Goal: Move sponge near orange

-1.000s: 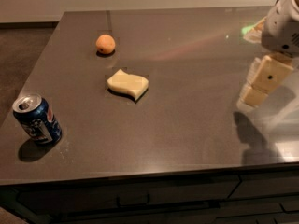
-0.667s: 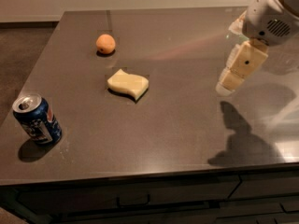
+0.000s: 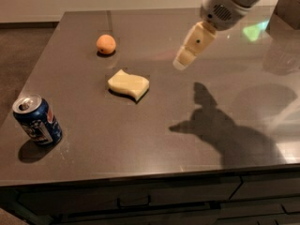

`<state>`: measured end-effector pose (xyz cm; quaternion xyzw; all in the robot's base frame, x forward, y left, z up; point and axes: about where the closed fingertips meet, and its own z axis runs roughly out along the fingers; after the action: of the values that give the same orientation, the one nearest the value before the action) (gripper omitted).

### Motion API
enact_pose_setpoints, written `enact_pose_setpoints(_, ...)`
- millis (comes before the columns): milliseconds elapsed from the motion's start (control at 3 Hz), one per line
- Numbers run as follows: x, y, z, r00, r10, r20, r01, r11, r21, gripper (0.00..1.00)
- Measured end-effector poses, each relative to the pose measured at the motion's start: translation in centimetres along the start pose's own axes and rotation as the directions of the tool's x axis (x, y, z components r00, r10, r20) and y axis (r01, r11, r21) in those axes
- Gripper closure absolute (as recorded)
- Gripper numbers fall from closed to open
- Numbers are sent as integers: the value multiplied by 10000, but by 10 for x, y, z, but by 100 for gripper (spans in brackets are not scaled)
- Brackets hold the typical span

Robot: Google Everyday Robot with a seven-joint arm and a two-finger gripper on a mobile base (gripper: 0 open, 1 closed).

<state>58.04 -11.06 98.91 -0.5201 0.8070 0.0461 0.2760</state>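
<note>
The pale yellow sponge [image 3: 128,84] lies flat on the dark table [image 3: 140,139], left of centre. The orange [image 3: 106,44] sits behind it, a short way toward the far left, apart from it. My gripper [image 3: 182,61] hangs in the air above the table to the right of the sponge and higher than it, its cream fingers pointing down and to the left. It holds nothing that I can see. Its shadow falls on the table at the right.
A blue soda can [image 3: 37,120] stands upright near the table's front left corner. The table's front edge has drawers below it. A dark object [image 3: 287,8] stands at the far right corner.
My gripper has moved left and toward the middle of the table, closer to the sponge. The sponge, the orange and the can have not moved.
</note>
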Motion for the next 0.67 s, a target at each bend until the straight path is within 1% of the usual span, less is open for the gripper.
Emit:
enact_pose_setpoints(333,-29,-19,28,9988,475,94,-478,9983,345,0)
enact_pose_setpoints(667,-61,-32,62,9959,907,67,-910,9942,576,0)
